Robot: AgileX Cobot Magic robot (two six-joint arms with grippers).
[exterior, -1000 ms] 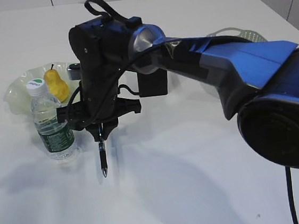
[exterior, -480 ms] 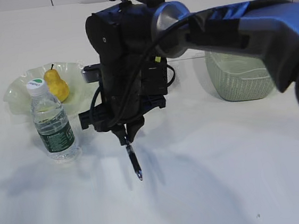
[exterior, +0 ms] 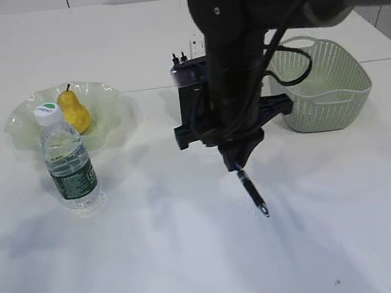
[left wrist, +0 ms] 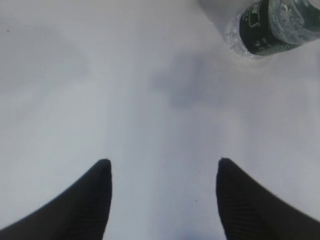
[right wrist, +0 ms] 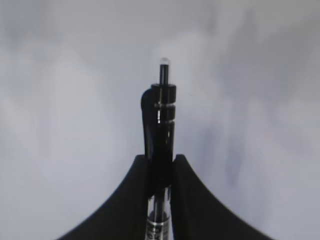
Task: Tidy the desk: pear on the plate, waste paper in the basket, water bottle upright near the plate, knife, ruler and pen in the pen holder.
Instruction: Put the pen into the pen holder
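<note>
My right gripper [exterior: 238, 161] is shut on a black pen [exterior: 252, 192] and holds it above the table, tip slanting down to the right. The pen also shows in the right wrist view [right wrist: 161, 120], pinched between the jaws [right wrist: 160, 159]. The black pen holder [exterior: 191, 91] stands behind the arm, partly hidden. The yellow pear [exterior: 73, 110] lies on the pale green plate [exterior: 25, 122]. The water bottle [exterior: 68, 160] stands upright in front of the plate; its base shows in the left wrist view [left wrist: 267, 27]. My left gripper [left wrist: 162, 165] is open and empty over bare table.
A pale green mesh basket [exterior: 326, 91] stands at the right, behind the right arm. The table is white. The ruler is partly in view behind the arm; the knife and waste paper are not in view.
My right arm has moved to the right and lifted, carrying the pen from beside the bottle toward the middle of the table. The pen's tip now slants rightward.
</note>
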